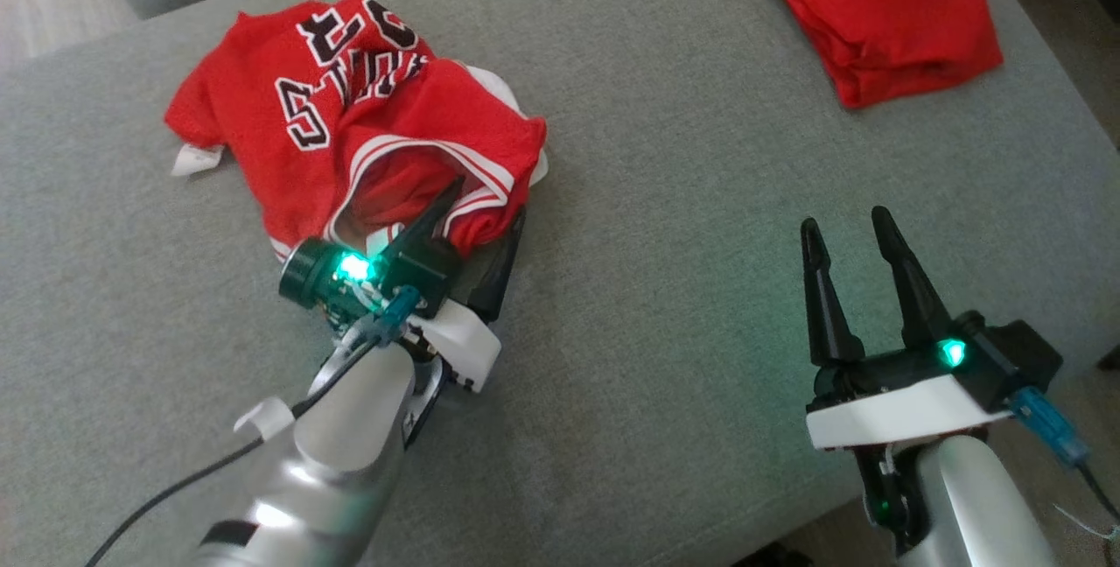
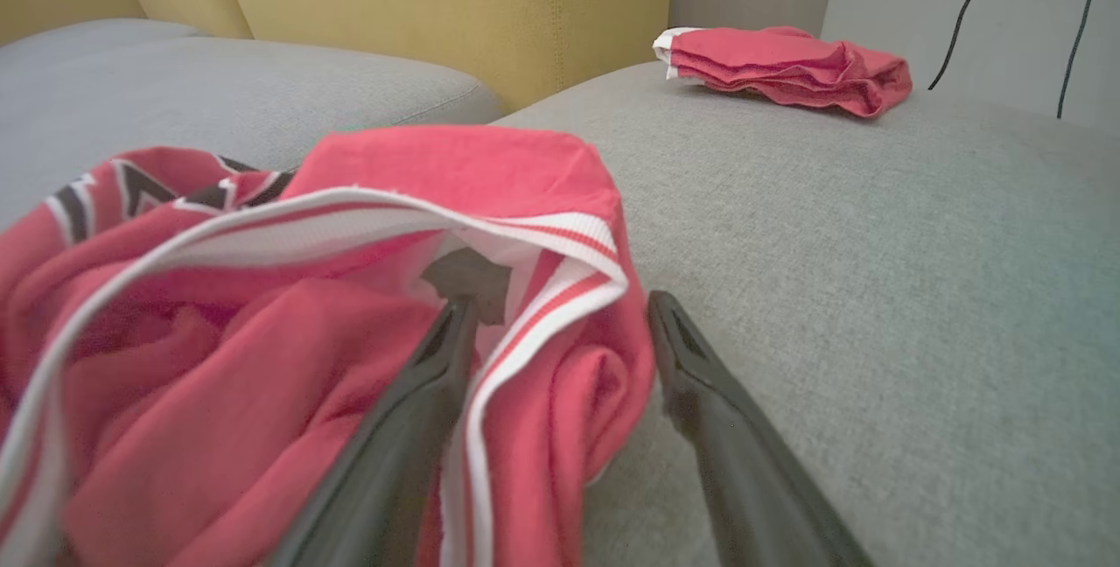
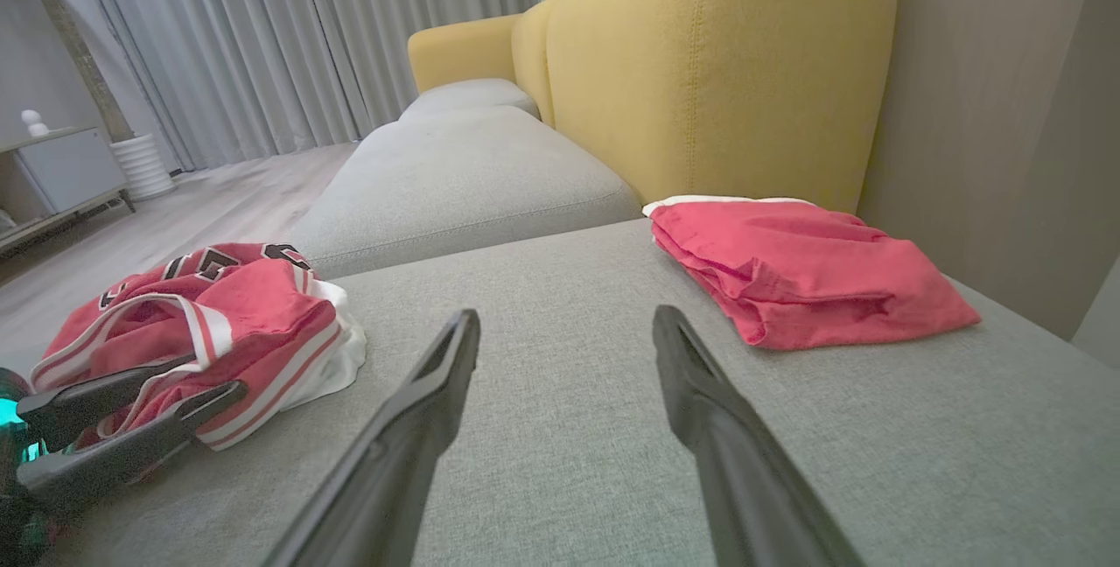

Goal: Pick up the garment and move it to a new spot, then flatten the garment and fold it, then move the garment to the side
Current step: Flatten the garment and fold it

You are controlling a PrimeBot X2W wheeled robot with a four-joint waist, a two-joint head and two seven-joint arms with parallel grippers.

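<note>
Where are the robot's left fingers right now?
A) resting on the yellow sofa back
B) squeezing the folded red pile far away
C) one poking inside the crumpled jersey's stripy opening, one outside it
C: the left gripper is open around the striped edge of the jersey, with one finger inside the opening and the other outside over the grey cushion.

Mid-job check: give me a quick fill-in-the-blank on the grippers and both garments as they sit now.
The left gripper stands ____ astride the striped edge of the crumpled jersey.
The right gripper hovers open above the bare ____ cushion.
The folded red garment lies at the robot's far ____.
Missing: open; grey; right.
</note>
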